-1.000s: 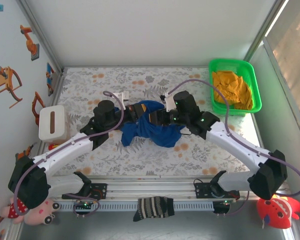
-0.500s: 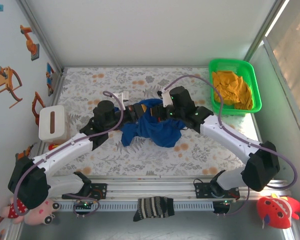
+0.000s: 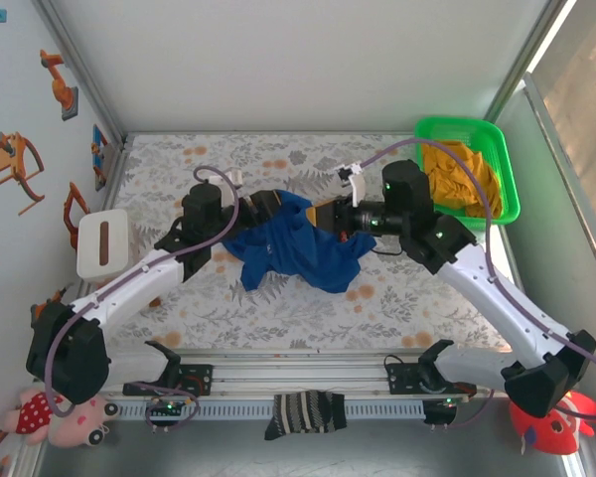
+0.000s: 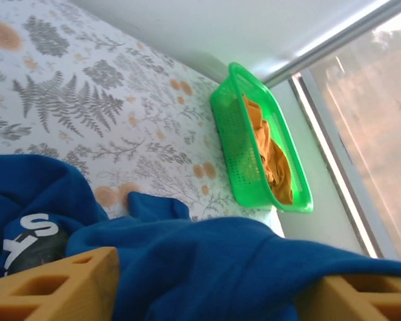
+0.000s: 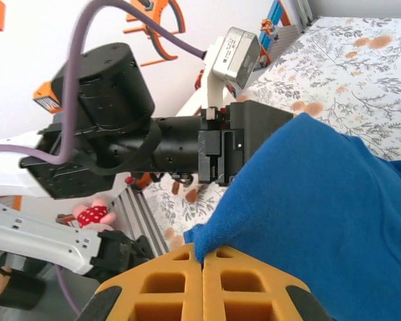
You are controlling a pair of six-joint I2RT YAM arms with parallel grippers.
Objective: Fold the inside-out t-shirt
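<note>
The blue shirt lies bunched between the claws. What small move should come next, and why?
Probably the right claw should draw its pinched edge slowly toward its own side. It is shut on the t-shirt, while the left claw stands open around the cloth, so the bunched heap can likely spread freely.

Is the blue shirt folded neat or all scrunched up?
Scrunched up. The blue shirt sits in a wrinkly, bunched heap on the flowery table, not flat or squared.
</note>
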